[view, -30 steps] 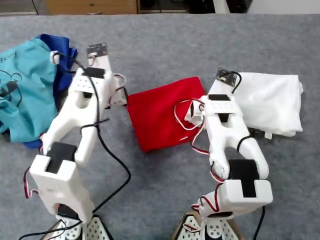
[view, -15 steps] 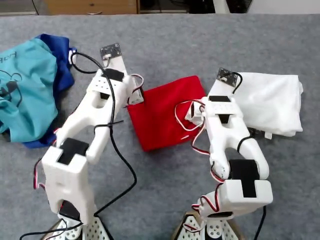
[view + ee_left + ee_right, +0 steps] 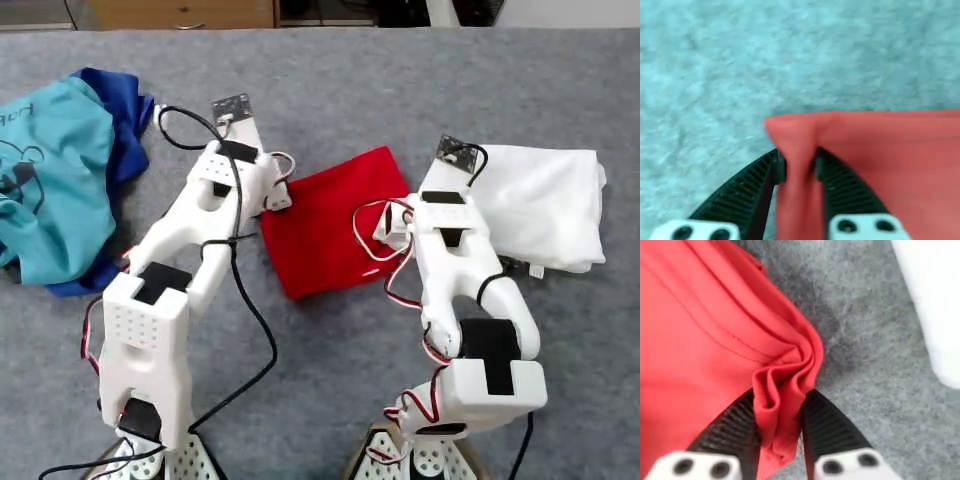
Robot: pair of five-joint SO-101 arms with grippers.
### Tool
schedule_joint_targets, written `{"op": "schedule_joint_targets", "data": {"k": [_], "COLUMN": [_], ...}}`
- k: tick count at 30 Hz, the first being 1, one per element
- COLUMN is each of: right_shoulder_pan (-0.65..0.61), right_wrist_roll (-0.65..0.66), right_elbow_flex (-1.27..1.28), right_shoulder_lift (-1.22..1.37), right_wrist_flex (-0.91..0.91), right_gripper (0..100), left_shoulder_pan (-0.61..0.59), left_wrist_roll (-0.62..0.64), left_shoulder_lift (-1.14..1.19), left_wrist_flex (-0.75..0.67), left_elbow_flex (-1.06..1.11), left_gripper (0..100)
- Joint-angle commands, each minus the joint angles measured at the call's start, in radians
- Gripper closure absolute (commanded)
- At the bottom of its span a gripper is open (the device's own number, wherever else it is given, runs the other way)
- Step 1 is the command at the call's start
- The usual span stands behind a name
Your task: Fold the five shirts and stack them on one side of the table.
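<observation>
High view, nearest first: two arms rise side by side from the near edge of the grey table point(image 3: 330, 345) and stretch away over it. The left arm point(image 3: 165, 280) leans in toward the middle, and the right arm point(image 3: 460, 270) runs almost straight out. Between their far ends lies the red shirt point(image 3: 335, 225), folded into a rough square on the table. The left gripper point(image 3: 799, 167) is closing on the shirt's left corner, with a pinch of red fabric between its black ribbed fingers point(image 3: 840, 190). The right gripper point(image 3: 779, 402) grips a bunched fold at the shirt's right edge. Just beside that edge, the white shirt point(image 3: 545, 205) lies folded at the right side of the table; in the right wrist view a strip of grey shows between it and the red one. Farther off at the left side, a teal shirt point(image 3: 55, 180) lies crumpled on top of a blue shirt point(image 3: 125, 120). Past the table's far edge stands wooden furniture point(image 3: 180, 12).
</observation>
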Motion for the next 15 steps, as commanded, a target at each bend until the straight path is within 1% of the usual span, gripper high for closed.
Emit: {"op": "schedule_joint_targets", "data": {"k": [1, 4, 7, 9, 12, 15], "right_shoulder_pan": [0.021, 0.021, 0.024, 0.024, 0.024, 0.045], "right_wrist_roll": [0.014, 0.014, 0.014, 0.014, 0.014, 0.011], "right_elbow_flex": [-0.008, -0.019, -0.027, -0.042, -0.07, -0.105], "right_shoulder_lift": [-0.013, -0.024, -0.097, -0.179, -0.314, -0.429], "right_wrist_flex": [-0.025, -0.023, 0.006, 0.04, 0.044, 0.046], "right_gripper": [99.5, 99.6, 99.6, 99.6, 99.6, 99.6], "left_shoulder_pan": [0.006, 0.008, 0.008, 0.02, 0.055, 0.117], "left_wrist_roll": [-0.017, -0.031, -0.041, -0.041, -0.043, -0.043], "left_shoulder_lift": [0.027, 0.058, 0.061, 0.061, 0.071, 0.097], "left_wrist_flex": [-0.026, -0.02, 0.043, 0.114, 0.216, 0.238], "left_elbow_flex": [-0.071, -0.127, -0.229, -0.35, -0.563, -0.704], "left_gripper": [98, 98, 98, 98, 98, 98]}}
